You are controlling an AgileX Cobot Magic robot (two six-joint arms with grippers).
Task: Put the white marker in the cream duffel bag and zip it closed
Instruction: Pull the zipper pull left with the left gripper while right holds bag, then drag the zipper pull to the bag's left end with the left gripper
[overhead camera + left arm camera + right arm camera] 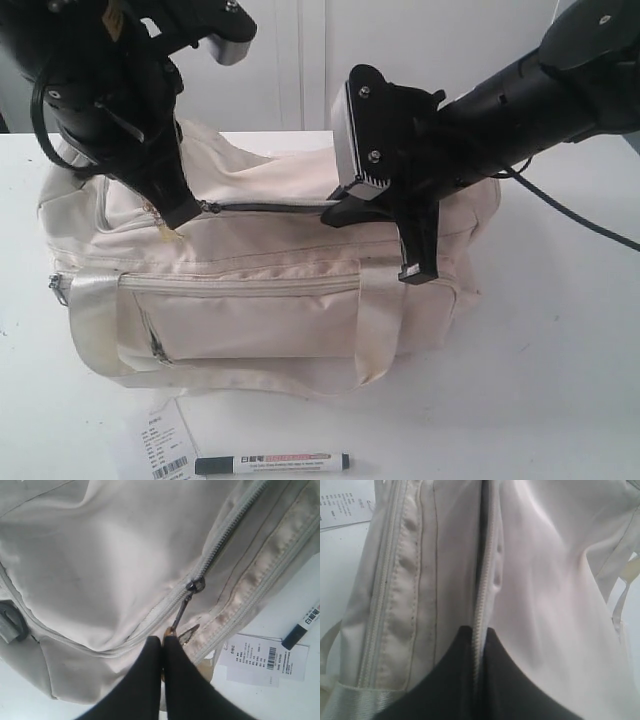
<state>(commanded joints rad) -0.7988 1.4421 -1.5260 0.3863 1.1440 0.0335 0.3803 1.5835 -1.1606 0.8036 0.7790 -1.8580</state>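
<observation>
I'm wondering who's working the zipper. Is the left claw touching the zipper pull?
Touching. The left wrist view shows the left gripper shut on the zipper pull of the cream duffel bag.

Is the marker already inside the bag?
No, the marker lies on the table in front of the bag, beside a paper tag.

Bright, diffuse light bleaches the table (560, 400) almost featureless; soft shadow hugs the cream duffel bag (260, 320). In the wrist views the black fingers (145, 685) (435, 690) are underexposed, soft-edged; fabric beyond them glares pale.
</observation>
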